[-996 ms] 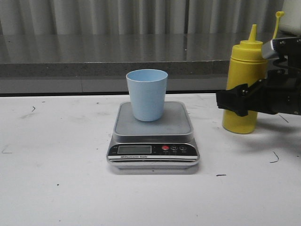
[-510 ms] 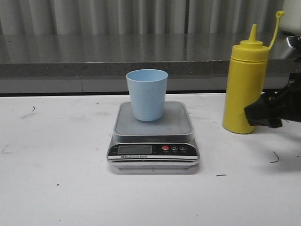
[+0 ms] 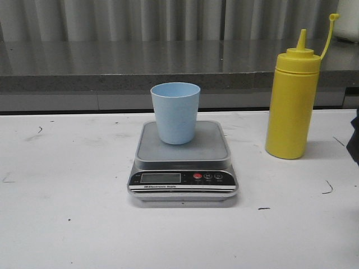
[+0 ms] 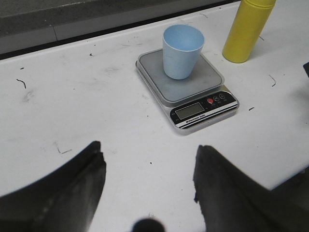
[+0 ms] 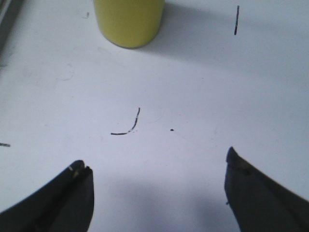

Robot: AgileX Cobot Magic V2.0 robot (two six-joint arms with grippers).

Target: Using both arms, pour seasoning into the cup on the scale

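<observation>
Both end effectors, left [image 4: 147, 186] and right [image 5: 157, 186], gape empty. Bottle [image 3: 292, 101] looks light, squeezable, slick: grip it mid-body. Cup [image 3: 175, 112] seems tippy on scale [image 3: 183, 162].

We see a white table [image 3: 67, 224] scuffed with small black marks, a grey stone ledge [image 3: 112, 67] at twelve o'clock, and pale vertical slats [image 3: 140, 19] beyond.

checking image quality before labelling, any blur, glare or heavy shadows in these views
Front view: sharp, even light, soft shadow right of the seasoning bottle. Left wrist view: cup and scale clear, left gripper dark and soft. Right wrist view: slightly soft, right gripper blurred, shading the table beneath it.
</observation>
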